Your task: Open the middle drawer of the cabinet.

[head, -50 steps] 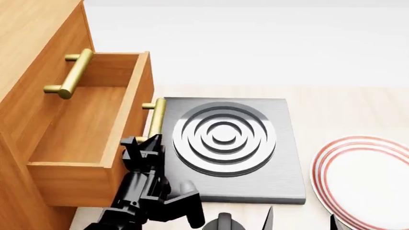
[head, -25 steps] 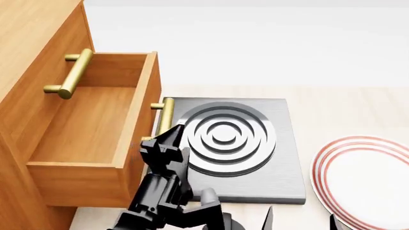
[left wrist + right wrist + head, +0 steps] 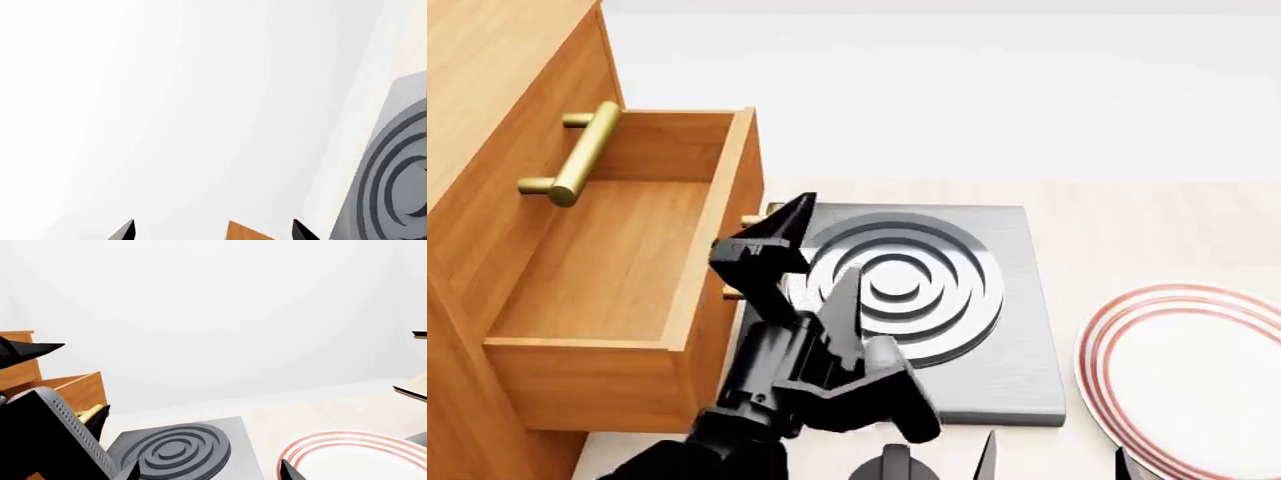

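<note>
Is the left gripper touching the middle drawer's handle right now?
Apart. Left wrist view shows the left gripper open, fingertips holding nothing, only the middle drawer's wood between them.

A plain white wall [image 3: 220,315] rises behind the pale beige wooden tabletop [image 3: 1148,225]; soft, even light falls without hard shadows.

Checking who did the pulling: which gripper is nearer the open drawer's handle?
Left. The left gripper sits right beside the middle drawer handle; the right gripper barely shows, low by the plate.
</note>
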`<state>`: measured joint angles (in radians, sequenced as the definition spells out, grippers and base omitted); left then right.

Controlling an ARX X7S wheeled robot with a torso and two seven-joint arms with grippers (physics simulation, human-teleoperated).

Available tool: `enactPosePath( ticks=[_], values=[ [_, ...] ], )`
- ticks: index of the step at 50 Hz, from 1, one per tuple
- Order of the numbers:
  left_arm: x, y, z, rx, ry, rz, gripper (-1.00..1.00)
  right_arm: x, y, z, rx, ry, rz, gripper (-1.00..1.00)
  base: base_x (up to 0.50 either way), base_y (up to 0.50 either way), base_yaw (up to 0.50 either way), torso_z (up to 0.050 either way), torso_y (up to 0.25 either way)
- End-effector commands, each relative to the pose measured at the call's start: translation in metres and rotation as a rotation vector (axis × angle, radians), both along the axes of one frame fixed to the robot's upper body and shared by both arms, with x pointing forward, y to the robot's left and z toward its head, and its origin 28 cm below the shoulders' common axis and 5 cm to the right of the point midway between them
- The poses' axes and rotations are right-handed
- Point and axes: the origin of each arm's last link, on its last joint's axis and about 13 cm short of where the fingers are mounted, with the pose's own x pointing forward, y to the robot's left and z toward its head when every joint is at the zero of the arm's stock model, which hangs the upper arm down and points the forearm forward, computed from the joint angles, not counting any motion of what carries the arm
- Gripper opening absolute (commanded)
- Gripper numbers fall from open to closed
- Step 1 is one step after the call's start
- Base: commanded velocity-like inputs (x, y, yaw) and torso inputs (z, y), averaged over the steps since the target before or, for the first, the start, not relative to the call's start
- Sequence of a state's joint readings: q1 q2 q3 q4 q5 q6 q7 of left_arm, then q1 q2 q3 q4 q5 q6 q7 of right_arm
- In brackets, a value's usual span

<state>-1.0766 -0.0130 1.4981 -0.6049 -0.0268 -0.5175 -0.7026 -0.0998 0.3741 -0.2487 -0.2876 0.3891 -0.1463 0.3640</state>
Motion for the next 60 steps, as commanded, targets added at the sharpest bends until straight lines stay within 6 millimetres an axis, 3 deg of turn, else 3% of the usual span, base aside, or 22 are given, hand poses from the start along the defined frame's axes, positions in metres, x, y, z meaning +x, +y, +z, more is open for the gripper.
enactPosePath(
  ticks=[1, 11, 21, 23, 33, 44, 53, 60],
  values=[
    [0.011, 0.005, 0.041, -0.42, 0.082, -0.019, 1.0, 0.0, 0.0, 0.0, -0.001, 0.0, 0.002, 1.0, 0.0, 0.0, 0.0, 0.0, 0.0],
    [-0.001, 0.031, 0.084, -0.685, 0.03, 0.034, 1.0, 0.001, 0.002, -0.001, -0.005, 0.003, 0.009, 1.0, 0.0, 0.0, 0.0, 0.0, 0.0],
    [-0.019, 0.037, 0.119, -0.709, -0.124, 0.026, 1.0, 0.001, 0.002, -0.001, -0.005, 0.005, 0.009, 1.0, 0.0, 0.0, 0.0, 0.0, 0.0],
    [-0.02, 0.038, 0.122, -0.723, -0.121, 0.031, 1.0, 0.001, 0.002, -0.001, -0.004, 0.005, 0.009, 1.0, 0.0, 0.0, 0.0, 0.0, 0.0],
    [-0.023, 0.035, 0.117, -0.923, 0.24, -0.04, 1.0, 0.001, 0.002, -0.001, -0.005, 0.007, 0.008, 1.0, 0.0, 0.0, 0.0, 0.0, 0.0],
    [-0.03, 0.034, 0.116, -0.896, 0.22, -0.068, 1.0, 0.001, 0.001, 0.0, -0.003, 0.006, 0.003, 1.0, 0.0, 0.0, 0.0, 0.0, 0.0],
    [-0.052, 0.038, 0.144, -0.92, 0.214, -0.09, 1.0, 0.001, 0.001, 0.0, -0.002, 0.008, 0.002, 1.0, 0.0, 0.0, 0.0, 0.0, 0.0],
    [-0.054, 0.044, 0.152, -1.049, 0.397, -0.08, 1.0, 0.001, 0.0, -0.001, 0.001, 0.008, 0.001, 1.0, 0.0, 0.0, 0.0, 0.0, 0.0]
  ],
)
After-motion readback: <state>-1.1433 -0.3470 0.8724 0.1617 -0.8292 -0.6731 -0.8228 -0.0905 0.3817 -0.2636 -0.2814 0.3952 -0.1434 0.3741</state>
